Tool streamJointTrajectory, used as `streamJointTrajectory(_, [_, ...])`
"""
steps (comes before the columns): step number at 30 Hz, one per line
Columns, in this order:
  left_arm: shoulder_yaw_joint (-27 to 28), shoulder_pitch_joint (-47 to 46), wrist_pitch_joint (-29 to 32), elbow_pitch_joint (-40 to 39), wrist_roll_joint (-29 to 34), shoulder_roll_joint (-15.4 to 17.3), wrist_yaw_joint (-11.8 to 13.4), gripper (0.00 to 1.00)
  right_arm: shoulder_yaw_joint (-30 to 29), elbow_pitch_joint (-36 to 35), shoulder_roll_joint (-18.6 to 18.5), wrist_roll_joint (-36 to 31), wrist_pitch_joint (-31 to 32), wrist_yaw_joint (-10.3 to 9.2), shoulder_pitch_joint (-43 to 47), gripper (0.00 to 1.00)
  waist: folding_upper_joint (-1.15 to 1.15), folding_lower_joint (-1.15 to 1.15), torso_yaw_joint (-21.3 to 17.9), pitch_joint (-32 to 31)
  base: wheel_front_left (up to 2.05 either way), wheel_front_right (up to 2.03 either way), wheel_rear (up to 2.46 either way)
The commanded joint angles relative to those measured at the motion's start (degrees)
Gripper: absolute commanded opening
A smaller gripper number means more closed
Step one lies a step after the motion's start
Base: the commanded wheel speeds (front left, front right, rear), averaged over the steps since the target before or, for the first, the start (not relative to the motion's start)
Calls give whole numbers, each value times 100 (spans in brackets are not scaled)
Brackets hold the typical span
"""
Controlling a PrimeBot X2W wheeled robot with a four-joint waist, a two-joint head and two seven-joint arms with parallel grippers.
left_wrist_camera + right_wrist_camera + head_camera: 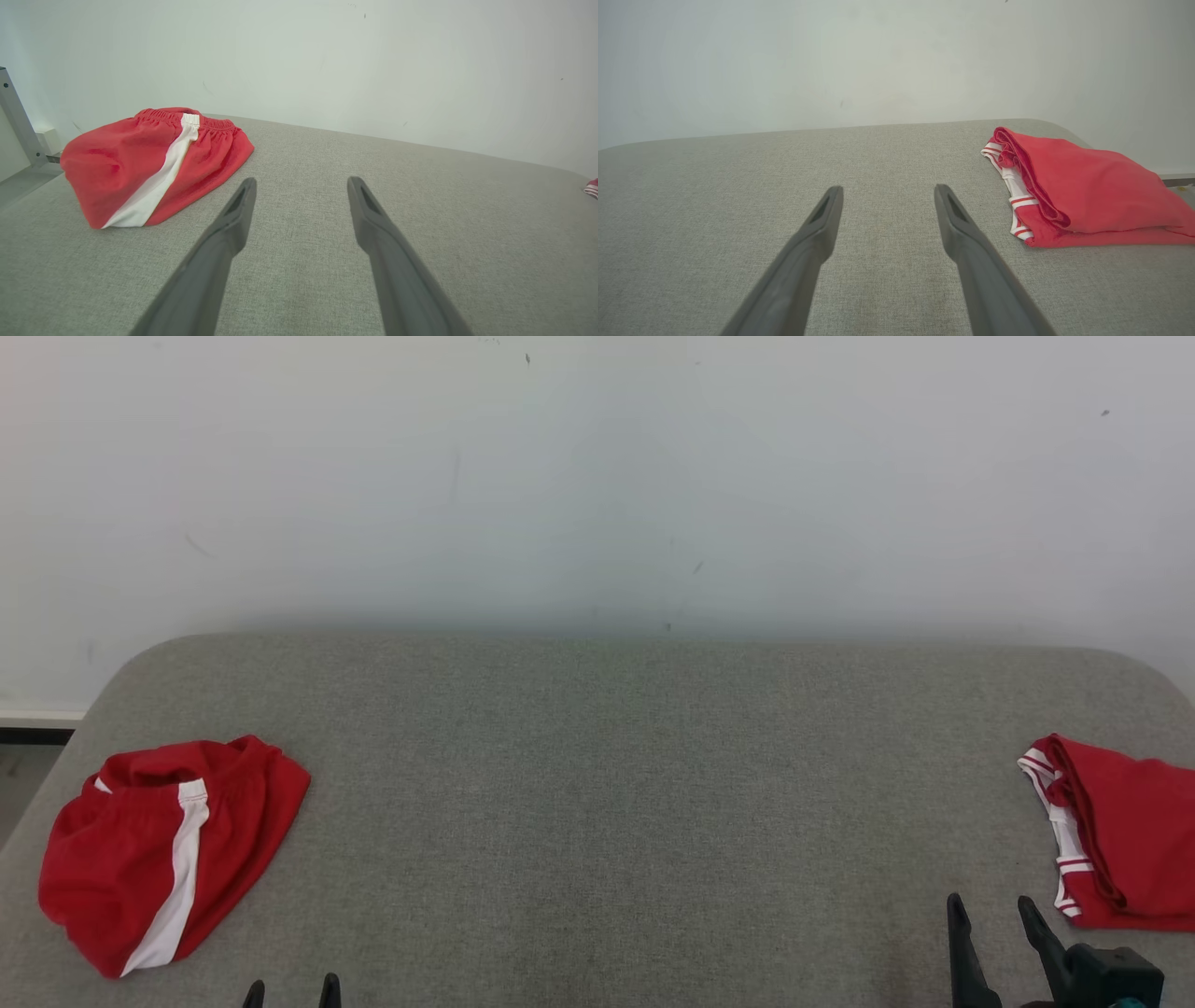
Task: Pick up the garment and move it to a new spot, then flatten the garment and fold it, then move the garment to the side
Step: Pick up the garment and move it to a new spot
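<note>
Lying crumpled, the red shorts (168, 849) are probably soft, light and limp, so they will sag when lifted; the gathered waistband at their far side seems the firmest place to pinch. They show one white side stripe and rest near the left edge of the grey table (607, 784). Near them the left end effector (291, 982) is released and empty, as is the right end effector (989, 900), beside a folded red garment (1130, 840).

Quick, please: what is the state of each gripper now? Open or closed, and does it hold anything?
Left gripper: open, holding nothing.
Right gripper: open, holding nothing.
</note>
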Motion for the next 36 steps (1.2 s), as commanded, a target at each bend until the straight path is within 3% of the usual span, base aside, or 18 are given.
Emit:
streamJointTrajectory(1, [-26,-66,-15,-22,-28,37,10,100,8,30,12,-9,-41,-11,-61,100,0,-1,-3,9,0,0,0])
streamJointTrajectory(10, [-58,-138,-15,9,-25,102,10,100,51,174,16,59,-114,-11,-96,100,0,-1,192,18,0,0,0])
streamJointTrajectory(16, [13,-104,-15,18,5,157,10,100,140,190,17,104,-187,-11,-26,100,0,-1,809,-21,0,0,0])
streamJointTrajectory(24, [221,44,-15,-39,31,315,11,100,470,331,15,403,-311,-11,110,100,0,-1,1923,-98,0,0,0])
streamJointTrajectory(28, [359,97,-15,-139,26,300,11,100,638,376,15,399,-340,-11,-48,100,0,-1,2170,6,0,0,0])
streamJointTrajectory(36, [981,343,-15,-561,48,-28,99,100,1261,643,12,263,-289,-11,-726,100,0,-1,2455,333,0,0,0])
